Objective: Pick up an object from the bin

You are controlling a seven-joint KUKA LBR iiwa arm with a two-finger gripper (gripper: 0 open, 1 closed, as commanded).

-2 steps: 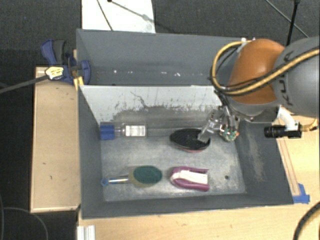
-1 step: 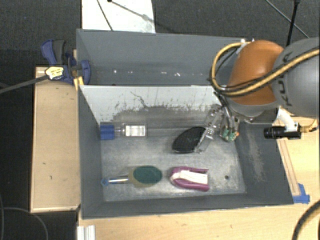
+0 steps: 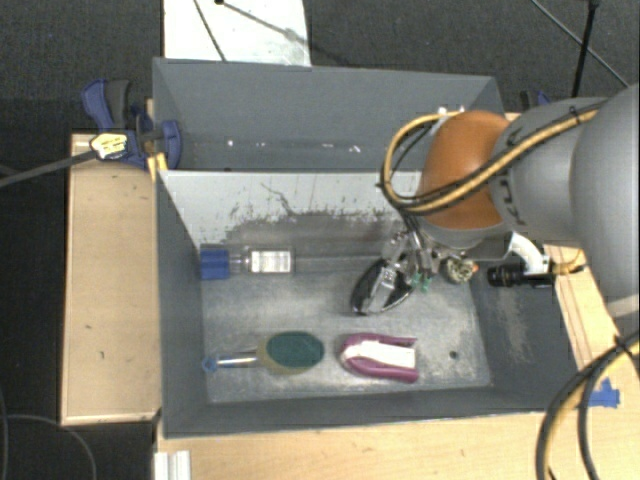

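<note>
- The purple-and-white piece [image 3: 380, 358] is the thing nearest the gripper [image 3: 372, 298], so treat it as your likely pick. It lies flat on the floor of the bin [image 3: 450, 318] near the front wall, at about 6 o'clock from the gripper and just apart from it.
- Its long axis runs roughly 9 to 3 o'clock. The rounded end points to 9, the white part sits along the upper side toward 3, and the purple runs beneath it.
- You cannot tell from this view whether the gripper is open or closed, and nothing can be seen held in it. It hangs low over the middle of the floor, tilted toward 7 o'clock.
- To do this step well, I judge you should bring the gripper over the middle of the piece, turn the wrist so it closes across the short width (12 to 6), and come straight down.
- Watch the 9 o'clock side: the green-headed brush [image 3: 293, 351] lies just beside the piece, handle pointing to 9. The front wall is close at 6, so leave room there.
- The clear bottle [image 3: 245, 262] with the blue cap lies well apart at 10 o'clock.
</note>
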